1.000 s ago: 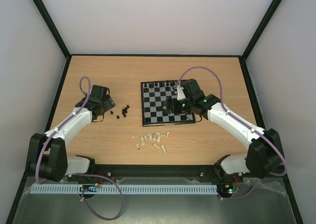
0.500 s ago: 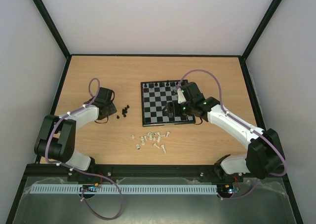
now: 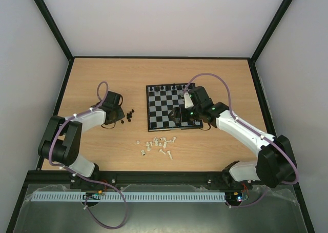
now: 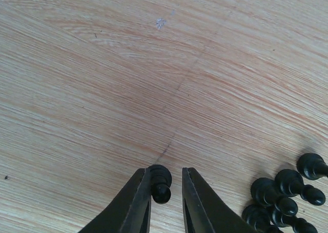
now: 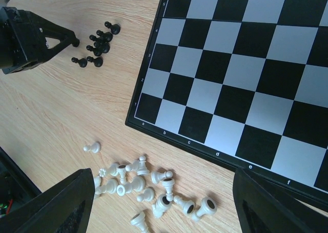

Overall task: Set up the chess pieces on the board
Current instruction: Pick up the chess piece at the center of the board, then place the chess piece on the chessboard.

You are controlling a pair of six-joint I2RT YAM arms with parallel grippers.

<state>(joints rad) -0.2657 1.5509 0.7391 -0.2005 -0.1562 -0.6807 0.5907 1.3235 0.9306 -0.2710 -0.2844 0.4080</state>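
The board [image 3: 159, 115] lies at mid-table, with a few black pieces [image 3: 165, 88] standing along its far edge. A loose cluster of black pieces [image 3: 129, 115] lies left of it, and white pieces [image 3: 158, 144] lie tumbled in front of it. My left gripper [image 4: 165, 171] is low on the table with its jaws narrowed around one standing black pawn [image 4: 160, 184]. The pawn rests against the left finger, with a slit to the right finger. More black pieces [image 4: 284, 197] lie just to its right. My right gripper [image 5: 166, 207] hangs open above the board [image 5: 230, 63] and the white pieces [image 5: 148, 189], holding nothing.
The wooden table [image 3: 102, 79] is walled by a black frame. The left gripper [image 5: 31, 38] shows at the top left of the right wrist view, beside the black cluster [image 5: 97, 43]. A purple cable [image 3: 210, 76] arches over the right arm.
My left arm has drawn in and swung right toward the black cluster, and its jaws have gone from wide to narrow around a pawn. The right arm has barely moved.
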